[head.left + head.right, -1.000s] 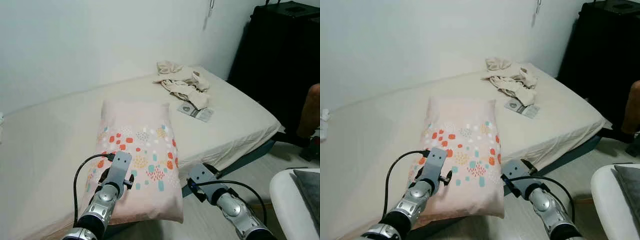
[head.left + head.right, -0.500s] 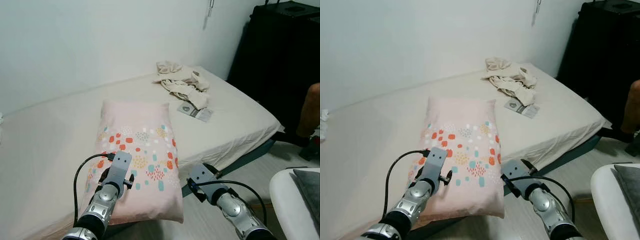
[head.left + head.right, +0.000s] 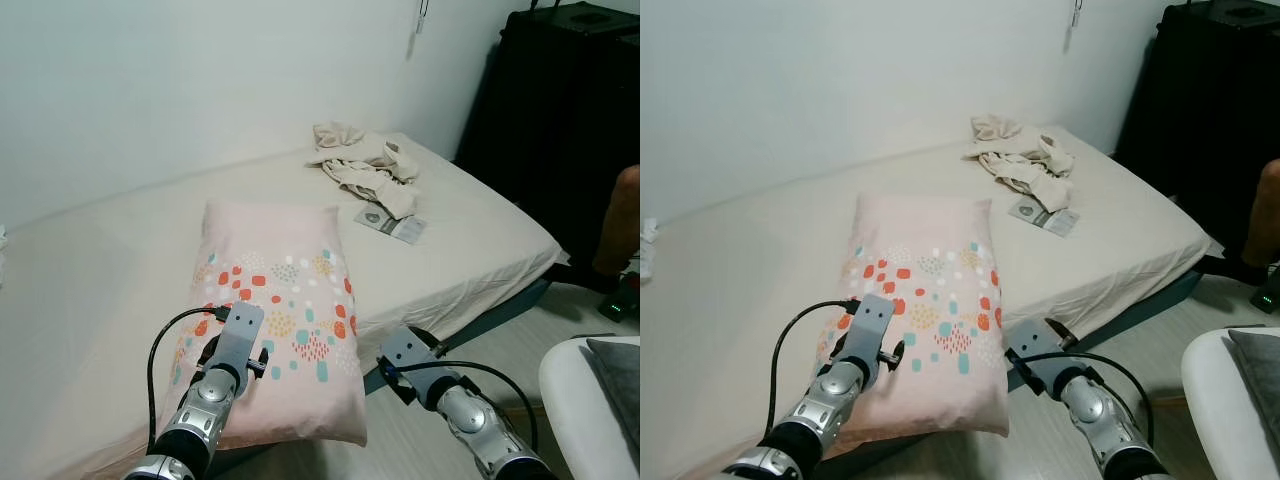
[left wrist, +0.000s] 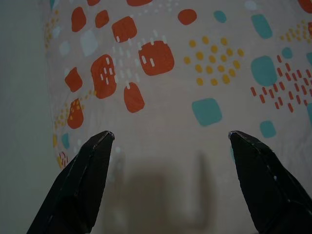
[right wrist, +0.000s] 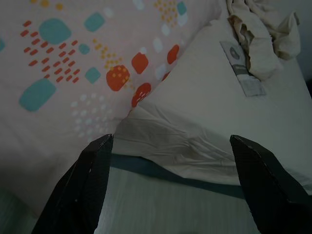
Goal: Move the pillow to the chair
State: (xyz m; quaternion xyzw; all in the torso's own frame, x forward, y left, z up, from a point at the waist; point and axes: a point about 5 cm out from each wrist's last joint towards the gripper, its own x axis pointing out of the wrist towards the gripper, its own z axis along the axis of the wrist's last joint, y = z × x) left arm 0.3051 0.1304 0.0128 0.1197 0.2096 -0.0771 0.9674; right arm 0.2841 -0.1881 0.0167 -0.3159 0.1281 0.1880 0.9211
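Right now the bed (image 3: 120, 270), w/ a cream sheet, runs along the white wall; its near edge faces the robot. Black cabinet (image 3: 570, 110) stands past the bed's far right corner. At the right edge of the head views, part of a person (image 3: 622, 225), and low down a white chair (image 3: 580, 400) w/ a grey cushion (image 3: 618, 365) on its seat.

Pillow (image 3: 275, 310), pale pink w/ red, teal and yellow marks, lies lengthwise on the bed, its near end hanging over the bed's near edge. Crumpled beige cloth (image 3: 365, 165) sits toward the far right corner, w/ a small flat packet (image 3: 392, 224) just beside it, nearer the near edge.

Left gripper (image 4: 170, 151) hovers over the pillow's near left part, fingers (image 4: 85, 180) spread wide, nothing between them. Right gripper (image 5: 168, 161) is off the bed's near edge, just beside the pillow's near right corner, fingers (image 5: 258, 180) also wide apart and empty.
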